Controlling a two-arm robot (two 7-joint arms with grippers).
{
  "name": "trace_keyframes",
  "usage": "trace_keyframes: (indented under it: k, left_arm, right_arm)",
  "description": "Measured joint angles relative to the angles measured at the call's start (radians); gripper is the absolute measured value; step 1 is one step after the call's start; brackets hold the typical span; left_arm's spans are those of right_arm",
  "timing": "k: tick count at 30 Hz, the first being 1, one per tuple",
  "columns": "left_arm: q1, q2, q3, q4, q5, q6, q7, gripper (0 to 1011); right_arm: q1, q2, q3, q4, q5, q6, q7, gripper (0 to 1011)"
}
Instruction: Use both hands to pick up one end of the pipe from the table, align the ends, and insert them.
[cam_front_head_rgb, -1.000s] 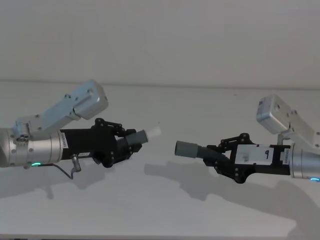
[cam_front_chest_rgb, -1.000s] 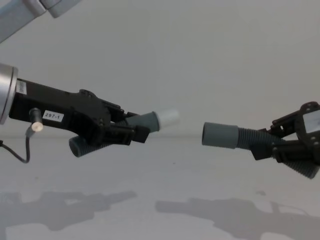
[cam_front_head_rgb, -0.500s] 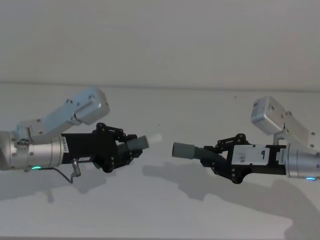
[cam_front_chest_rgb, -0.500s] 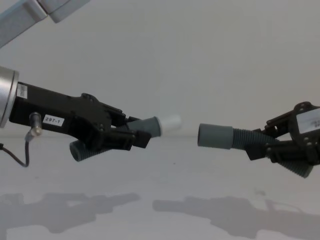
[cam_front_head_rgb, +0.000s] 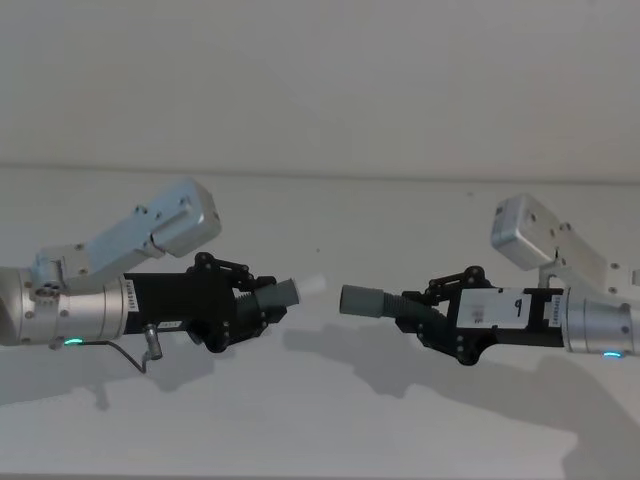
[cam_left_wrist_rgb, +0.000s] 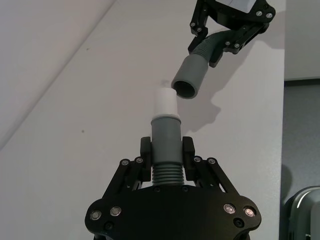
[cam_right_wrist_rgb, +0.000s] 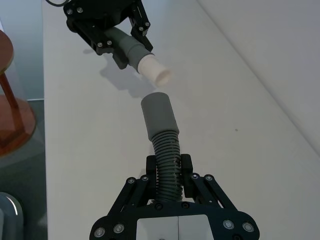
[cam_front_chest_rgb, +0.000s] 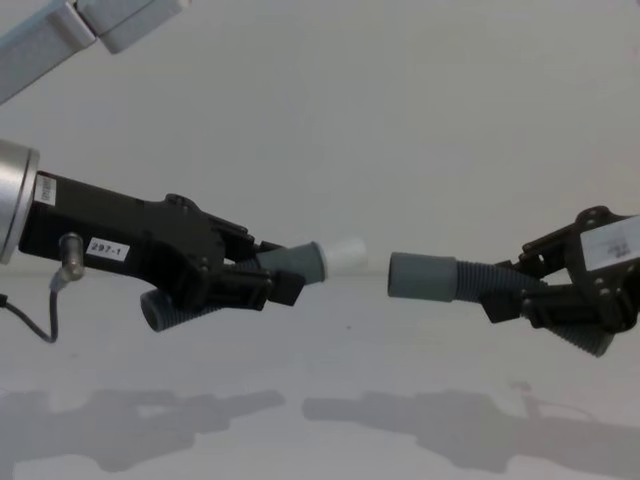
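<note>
Both pipe pieces hang above the white table (cam_front_head_rgb: 320, 420). My left gripper (cam_front_head_rgb: 262, 305) is shut on the ribbed grey piece (cam_front_chest_rgb: 290, 262) whose white-tipped spigot (cam_front_chest_rgb: 345, 255) points right and slightly up. My right gripper (cam_front_head_rgb: 418, 312) is shut on the other ribbed piece (cam_front_chest_rgb: 490, 280), its smooth grey cuff (cam_front_chest_rgb: 420, 276) facing left. A small gap separates spigot and cuff. In the left wrist view the spigot (cam_left_wrist_rgb: 164, 102) sits just below the cuff's open mouth (cam_left_wrist_rgb: 187, 82). In the right wrist view the cuff (cam_right_wrist_rgb: 157, 116) points at the spigot (cam_right_wrist_rgb: 155, 71), a little off line.
A pale wall rises behind the table. A brown wooden stool (cam_right_wrist_rgb: 12, 95) stands beyond the table edge in the right wrist view. Shadows of both arms fall on the table surface beneath them.
Both grippers have moved inward and a little lower. The gap between the white spigot and the grey cuff has shrunk to a short distance.
</note>
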Motion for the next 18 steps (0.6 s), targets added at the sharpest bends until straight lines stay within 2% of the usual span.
trace_keyframes:
  k: [18]
  left_arm:
    - [-0.008, 0.008, 0.022, 0.003, -0.014, -0.002, -0.006, 343]
  right_arm:
    - [0.021, -0.005, -0.02, 0.011, -0.002, 0.002, -0.013, 284]
